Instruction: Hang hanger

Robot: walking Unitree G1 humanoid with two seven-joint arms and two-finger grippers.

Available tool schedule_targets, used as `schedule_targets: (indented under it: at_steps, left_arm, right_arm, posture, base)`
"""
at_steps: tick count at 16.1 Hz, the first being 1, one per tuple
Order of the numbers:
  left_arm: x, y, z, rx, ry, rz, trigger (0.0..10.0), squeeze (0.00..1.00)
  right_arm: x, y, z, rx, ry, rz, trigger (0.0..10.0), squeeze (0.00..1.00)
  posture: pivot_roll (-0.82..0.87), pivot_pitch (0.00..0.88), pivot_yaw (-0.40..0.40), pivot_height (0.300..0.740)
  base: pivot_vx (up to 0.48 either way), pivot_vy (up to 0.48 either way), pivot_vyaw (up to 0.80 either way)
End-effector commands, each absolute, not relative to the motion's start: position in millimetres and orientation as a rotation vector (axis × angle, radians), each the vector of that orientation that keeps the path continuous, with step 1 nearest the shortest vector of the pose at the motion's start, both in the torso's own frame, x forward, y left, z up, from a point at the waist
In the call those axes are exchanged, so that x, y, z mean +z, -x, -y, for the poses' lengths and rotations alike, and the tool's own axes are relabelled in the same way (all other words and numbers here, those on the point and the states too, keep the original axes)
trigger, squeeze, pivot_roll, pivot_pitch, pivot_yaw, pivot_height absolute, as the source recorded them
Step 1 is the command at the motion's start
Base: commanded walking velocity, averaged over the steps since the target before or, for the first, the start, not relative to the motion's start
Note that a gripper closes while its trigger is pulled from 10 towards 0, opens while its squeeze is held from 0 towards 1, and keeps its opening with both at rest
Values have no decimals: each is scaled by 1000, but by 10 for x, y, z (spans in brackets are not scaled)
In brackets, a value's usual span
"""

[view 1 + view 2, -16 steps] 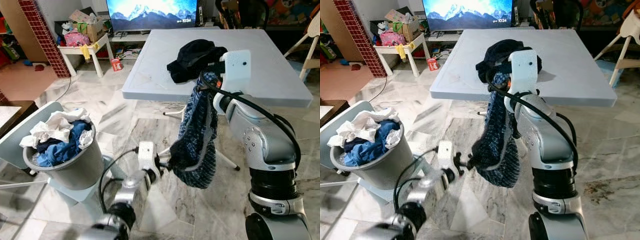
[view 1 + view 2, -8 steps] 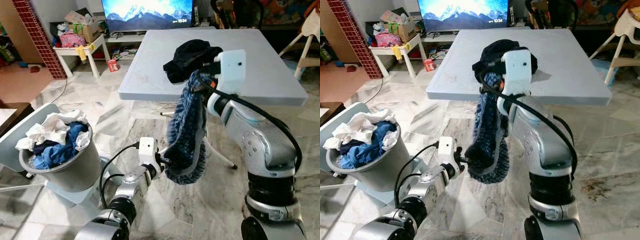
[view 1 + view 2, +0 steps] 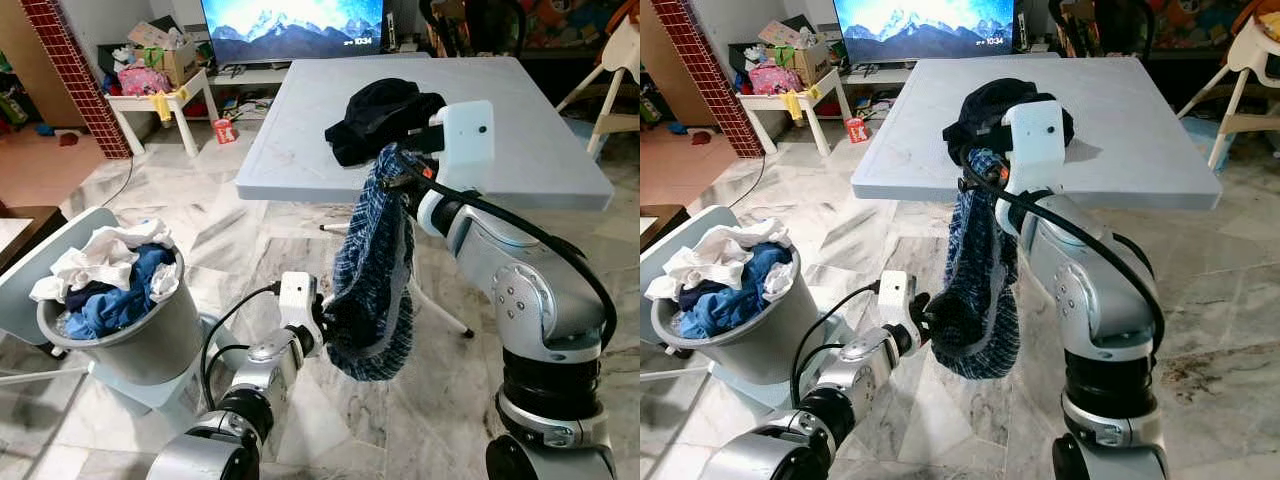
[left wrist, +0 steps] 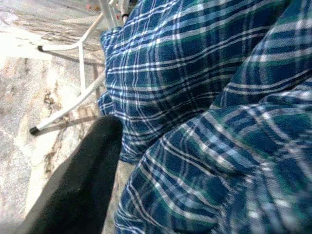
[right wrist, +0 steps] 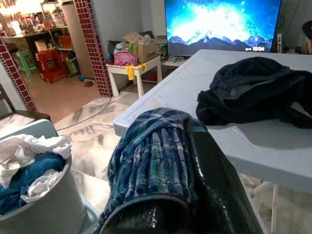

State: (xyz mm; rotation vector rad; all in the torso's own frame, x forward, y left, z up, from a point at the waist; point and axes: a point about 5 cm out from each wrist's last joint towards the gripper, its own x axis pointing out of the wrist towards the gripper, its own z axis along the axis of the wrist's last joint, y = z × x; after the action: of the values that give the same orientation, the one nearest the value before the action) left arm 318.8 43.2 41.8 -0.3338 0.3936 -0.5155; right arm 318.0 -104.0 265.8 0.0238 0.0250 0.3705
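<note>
- Big pale counter fills the 12 o'clock part of the head view, with a dark bundle of clothes lying on it, and a TV behind that.
- Grey laundry bin sits at 9 o'clock on the marble floor, stuffed with white and blue laundry. It's well apart from the action, so not in the way.
- The thing actually being handled is a blue plaid garment, dangling in mid-air just in front of the counter edge.
- Right pincer is up at 12 o'clock of the garment, its black fingers clamped over the top fold and carrying the weight.
- Left pincer is at roughly 8 o'clock of the garment, touching its lower hem. I can't tell if it's actually pinching the cloth or just pressed against it.
- Progress, my guess: early. I can't spot any hanger or rail, so nothing is hung yet. Threading the garment and hanging it all looks left to do.
- The counter's white legs sit close behind the cloth, which could snag.
</note>
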Motion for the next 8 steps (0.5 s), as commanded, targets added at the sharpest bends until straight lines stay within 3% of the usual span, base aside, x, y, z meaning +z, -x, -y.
schedule_targets:
  at_steps: [1, 8]
  left_arm:
    - [554, -3175, -92, -596, 381, -369, 0, 0]
    - [562, -3175, -99, -609, 401, -357, 0, 0]
  right_arm:
    - [2708, -3131, 1009, 385, -17, -3, 0, 0]
    - [2707, -3152, 993, 391, -16, -1, 0, 0]
  posture:
    - [-281, 35, 92, 740]
    - [-279, 29, 89, 740]
  base:
    - [0, 0, 0]
    - [0, 0, 0]
